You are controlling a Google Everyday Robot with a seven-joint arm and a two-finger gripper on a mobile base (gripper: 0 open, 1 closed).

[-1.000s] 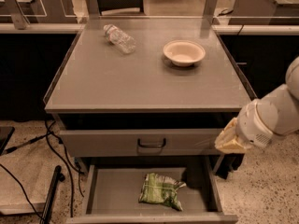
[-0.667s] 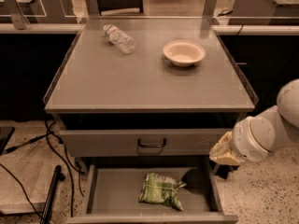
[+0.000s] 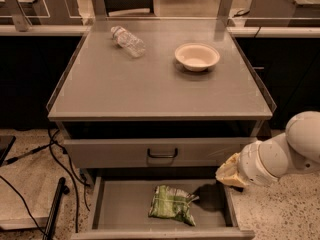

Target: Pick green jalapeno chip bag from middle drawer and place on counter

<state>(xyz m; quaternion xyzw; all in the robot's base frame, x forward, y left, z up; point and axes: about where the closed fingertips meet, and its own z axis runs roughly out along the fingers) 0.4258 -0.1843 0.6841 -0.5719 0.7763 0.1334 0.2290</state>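
The green jalapeno chip bag [image 3: 171,204] lies flat on the grey floor of the open middle drawer [image 3: 125,204], slightly right of its centre. My white arm [image 3: 272,156] reaches in from the right. Its gripper [image 3: 206,194] shows as a pale shape beside the drawer's right edge, to the right of the bag. It does not touch the bag. The grey counter [image 3: 150,79] lies above the drawers.
A clear plastic bottle [image 3: 128,41] lies at the back left of the counter. A white bowl [image 3: 197,56] stands at the back right. A closed drawer panel with a black bar handle [image 3: 162,154] sits above the open drawer. Cables [image 3: 47,154] run over the floor at the left.
My arm has come down and to the left, from beside the upper drawer panel to the right side of the open drawer. The gripper now hangs close to the bag, which has not moved.
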